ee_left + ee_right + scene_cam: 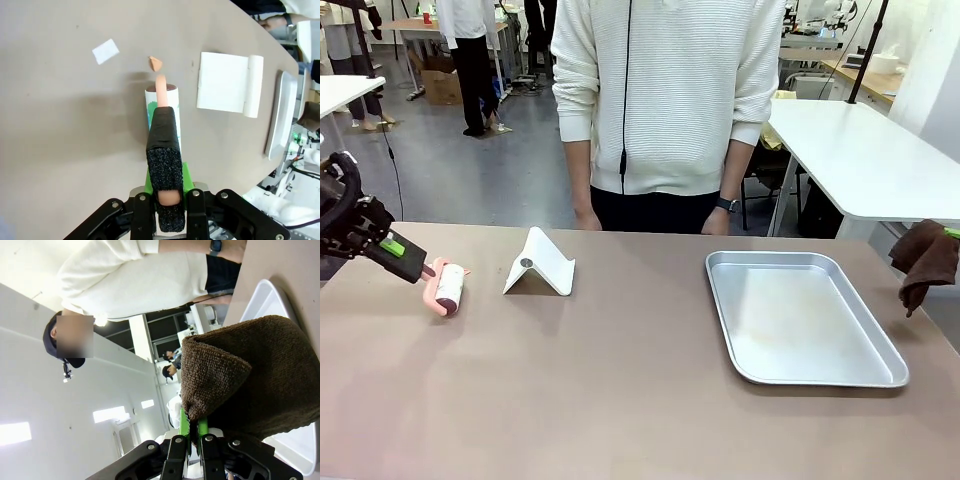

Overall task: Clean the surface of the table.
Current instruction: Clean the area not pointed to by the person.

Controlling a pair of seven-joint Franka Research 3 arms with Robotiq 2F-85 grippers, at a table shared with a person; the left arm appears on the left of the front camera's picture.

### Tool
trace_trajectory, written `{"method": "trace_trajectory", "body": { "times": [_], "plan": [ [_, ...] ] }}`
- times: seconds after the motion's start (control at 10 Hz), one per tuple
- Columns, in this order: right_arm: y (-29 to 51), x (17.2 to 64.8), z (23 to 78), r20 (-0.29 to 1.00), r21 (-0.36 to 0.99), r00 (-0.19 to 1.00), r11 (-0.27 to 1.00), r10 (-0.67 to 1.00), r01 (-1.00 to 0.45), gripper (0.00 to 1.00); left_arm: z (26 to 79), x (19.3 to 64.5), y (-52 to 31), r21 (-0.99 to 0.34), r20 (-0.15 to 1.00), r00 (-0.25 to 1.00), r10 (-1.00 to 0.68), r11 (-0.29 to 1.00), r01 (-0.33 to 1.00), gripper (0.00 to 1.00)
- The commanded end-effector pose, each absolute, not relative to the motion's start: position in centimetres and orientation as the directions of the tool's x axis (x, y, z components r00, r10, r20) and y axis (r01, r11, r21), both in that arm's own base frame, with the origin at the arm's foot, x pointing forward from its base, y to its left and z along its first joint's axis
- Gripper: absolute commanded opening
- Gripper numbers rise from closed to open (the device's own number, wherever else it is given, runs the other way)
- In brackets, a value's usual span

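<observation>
Near the left edge of the table (620, 400) fronting one person (670, 100), our left gripper (420, 268) clenched one lint roller (449, 287); past its right edge our right gripper (192, 426) clamped one brown cloth (926, 258). One tray (800, 315) and one stand (542, 265) lay between.

Taupe table (620, 400): metal tray (722, 320), white stand (542, 264), paper scrap (105, 51).

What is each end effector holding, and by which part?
Left end effector: lint roller, by its pink handle. Right end effector: brown cloth, by a bunched edge.
</observation>
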State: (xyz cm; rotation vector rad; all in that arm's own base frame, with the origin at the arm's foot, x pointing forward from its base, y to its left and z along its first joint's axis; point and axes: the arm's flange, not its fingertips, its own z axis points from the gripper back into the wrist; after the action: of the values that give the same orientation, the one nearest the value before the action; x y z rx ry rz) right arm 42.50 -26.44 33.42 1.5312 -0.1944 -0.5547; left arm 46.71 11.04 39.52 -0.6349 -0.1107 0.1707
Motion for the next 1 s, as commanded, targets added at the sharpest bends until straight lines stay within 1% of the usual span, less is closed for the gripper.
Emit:
{"method": "trace_trajectory", "body": {
  "times": [0.0, 0.4, 0.6, 0.8, 0.9],
  "plan": [
    [-26.4, 42.2, 34.0, -0.214, 0.975, 0.872, -0.049, -0.441, 0.215, 0.07, 40.4, 46.2, 10.0, -0.602, 0.042, 0.977, 0.207, 0.786, -0.141, 0.22],
    [-26.4, 42.2, 34.0, -0.214, 0.975, 0.872, -0.049, -0.441, 0.215, 0.07, 41.5, 46.7, 9.9, -0.647, 0.036, 0.982, 0.184, 0.753, -0.118, 0.22],
    [-26.4, 42.2, 34.0, -0.214, 0.975, 0.872, -0.049, -0.441, 0.215, 0.07, 43.4, 47.4, 14.0, -0.763, -0.008, 0.973, 0.23, 0.628, -0.154, 0.22],
    [-26.4, 42.2, 34.0, -0.214, 0.975, 0.872, -0.049, -0.441, 0.215, 0.07, 43.8, 47.6, 18.5, -0.823, -0.036, 0.969, 0.245, 0.543, -0.168, 0.22],
    [-26.4, 42.2, 34.0, -0.214, 0.975, 0.872, -0.049, -0.441, 0.215, 0.07, 43.1, 47.8, 20.8, -0.835, -0.046, 0.958, 0.282, 0.516, -0.192, 0.22]
  ]
}}
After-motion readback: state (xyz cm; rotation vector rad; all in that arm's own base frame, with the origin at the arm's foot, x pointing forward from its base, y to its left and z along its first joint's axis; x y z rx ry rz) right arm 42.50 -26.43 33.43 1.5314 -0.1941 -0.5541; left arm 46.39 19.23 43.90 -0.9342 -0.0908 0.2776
